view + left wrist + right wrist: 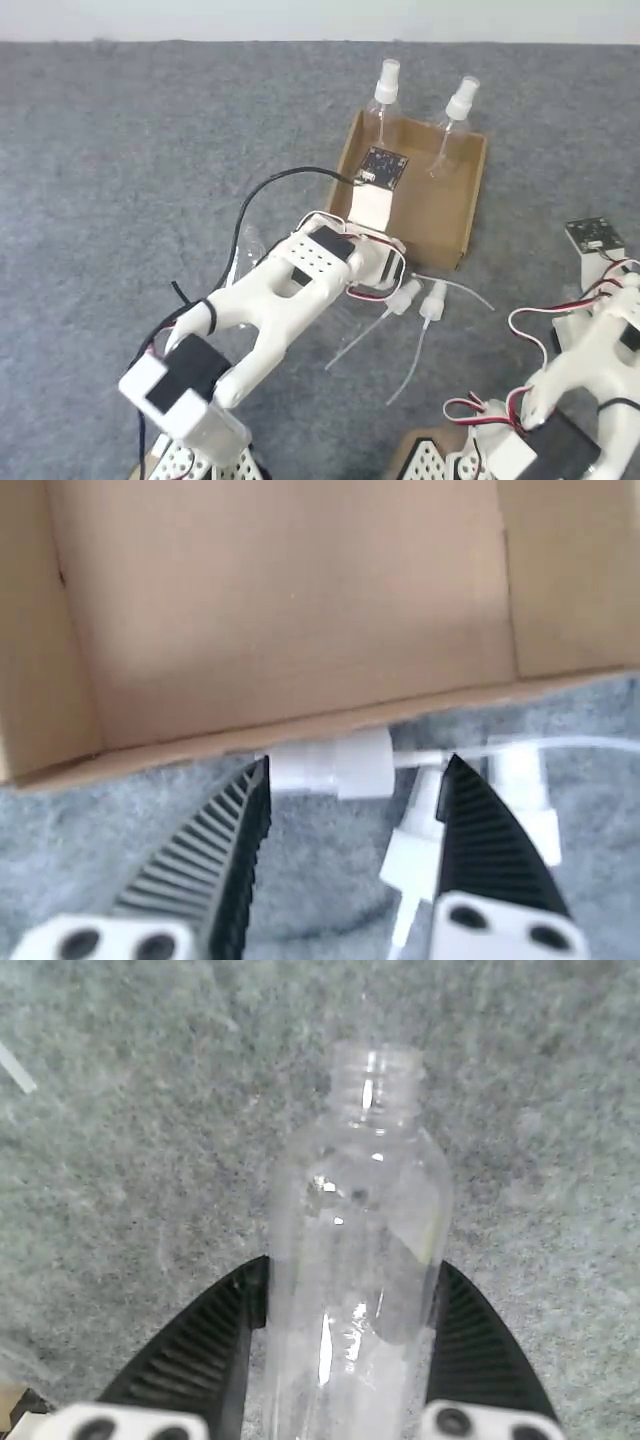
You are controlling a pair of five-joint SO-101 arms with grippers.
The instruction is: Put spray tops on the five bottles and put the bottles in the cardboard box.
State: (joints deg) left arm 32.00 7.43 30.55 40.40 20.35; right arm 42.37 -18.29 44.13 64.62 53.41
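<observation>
Surface (120,150) of grey carpet with two arms at its near edge. Right claw (350,1270), by the near right corner, is closed against both sides of a clear uncapped bottle (368,1180), whose threaded neck points away from the claw. Left claw (357,770) is spread wide and holds nothing; its tips stand to either side of loose spray tops (405,296) lying on the surface just beside the near wall of the cardboard box (455,215). The box sits open-topped toward the middle of the far edge, and two capped bottles (383,95) stand upright inside it along its far wall.
</observation>
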